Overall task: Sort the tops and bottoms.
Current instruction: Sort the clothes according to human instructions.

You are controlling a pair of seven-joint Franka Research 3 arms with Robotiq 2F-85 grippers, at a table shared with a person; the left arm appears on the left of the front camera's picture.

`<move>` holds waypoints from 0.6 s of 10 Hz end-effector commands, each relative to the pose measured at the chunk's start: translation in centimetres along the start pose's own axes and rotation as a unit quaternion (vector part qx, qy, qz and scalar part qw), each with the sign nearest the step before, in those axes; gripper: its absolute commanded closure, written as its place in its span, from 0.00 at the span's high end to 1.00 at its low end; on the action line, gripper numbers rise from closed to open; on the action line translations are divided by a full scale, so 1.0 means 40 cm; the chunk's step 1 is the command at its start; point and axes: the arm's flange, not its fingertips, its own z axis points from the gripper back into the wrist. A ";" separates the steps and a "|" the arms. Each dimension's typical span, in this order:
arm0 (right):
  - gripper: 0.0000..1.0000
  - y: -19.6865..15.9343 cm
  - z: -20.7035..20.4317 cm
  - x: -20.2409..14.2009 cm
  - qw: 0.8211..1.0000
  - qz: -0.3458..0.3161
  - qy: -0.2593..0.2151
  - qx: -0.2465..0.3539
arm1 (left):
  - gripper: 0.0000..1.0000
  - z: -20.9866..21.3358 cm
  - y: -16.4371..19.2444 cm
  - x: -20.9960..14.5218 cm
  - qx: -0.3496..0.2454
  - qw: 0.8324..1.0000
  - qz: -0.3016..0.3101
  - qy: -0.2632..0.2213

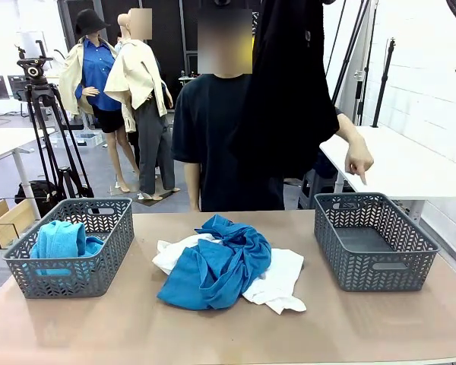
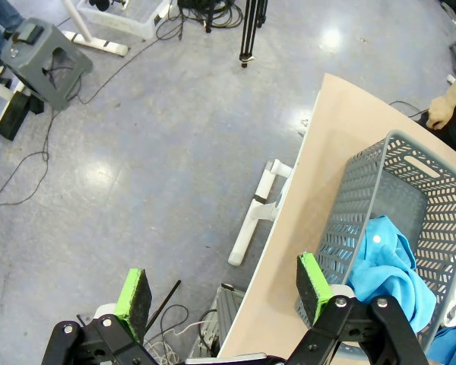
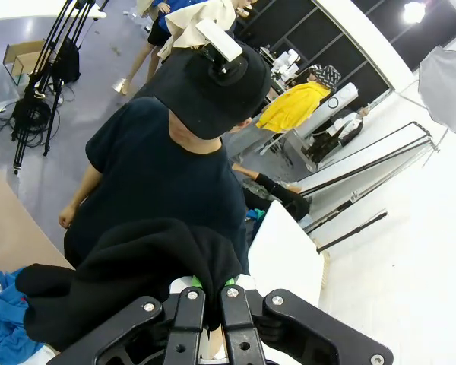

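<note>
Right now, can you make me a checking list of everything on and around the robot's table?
Surface: tan table, flat, bare along the near edge.
Job's things: turquoise top in the left basket; blue top and white tops heaped mid-table; black bottoms hanging high; right basket holds nothing; the person's hand points down at it.
Clutter: nothing seen.
Grippers: left gripper open, above the table's edge by the left basket; right gripper shut on the black bottoms.
Cables: black cables loose on the floor.
Surroundings: tripod, grey stool, white table.
</note>
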 end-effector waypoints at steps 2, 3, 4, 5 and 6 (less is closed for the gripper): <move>0.00 -0.001 0.004 0.002 1.000 0.002 -0.009 -0.007 | 1.00 0.000 0.002 -0.001 0.000 1.000 -0.006 0.002; 0.00 -0.001 0.004 0.002 1.000 0.002 -0.009 -0.007 | 1.00 0.000 0.002 -0.001 0.000 1.000 -0.006 0.002; 0.00 0.000 0.000 0.000 1.000 0.000 0.000 0.000 | 1.00 0.000 0.002 -0.001 0.000 1.000 -0.006 0.002; 0.00 -0.019 0.012 -0.010 1.000 -0.010 0.004 -0.007 | 1.00 0.000 0.002 -0.001 0.000 1.000 -0.006 0.002; 0.00 -0.024 0.015 -0.013 1.000 -0.009 0.000 -0.014 | 1.00 0.000 0.002 -0.001 0.000 1.000 -0.006 0.002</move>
